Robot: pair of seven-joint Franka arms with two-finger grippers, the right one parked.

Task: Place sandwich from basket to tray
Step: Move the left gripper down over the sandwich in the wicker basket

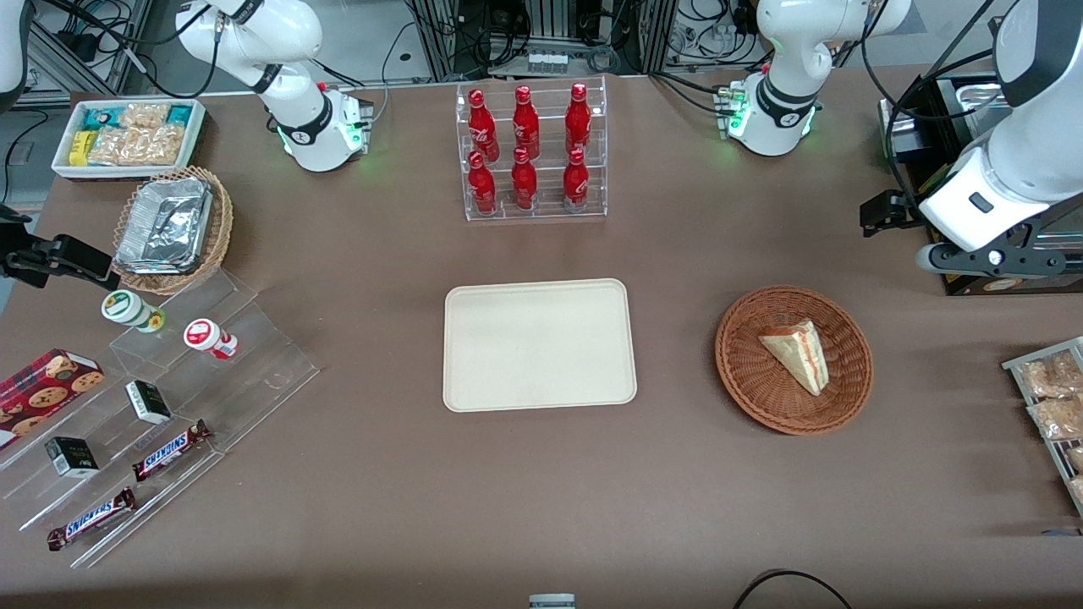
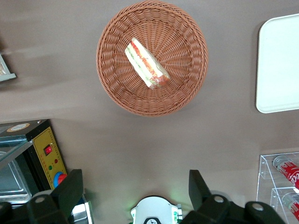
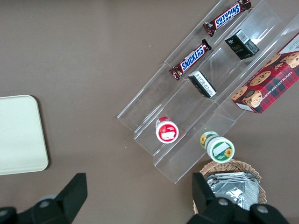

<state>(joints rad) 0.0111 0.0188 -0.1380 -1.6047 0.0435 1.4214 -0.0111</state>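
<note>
Pale triangular sandwich wedge (image 1: 796, 353) lying in round reddish-brown wicker basket (image 1: 847, 396); cream rectangular tray (image 1: 539, 344) bare; left gripper (image 2: 135, 190) raised, jaws wide.

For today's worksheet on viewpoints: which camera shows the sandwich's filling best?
The left wrist view: the open gripper hangs beyond the basket, sandwich layers facing it. The front view shows mostly bread; the right wrist view shows none.
</note>
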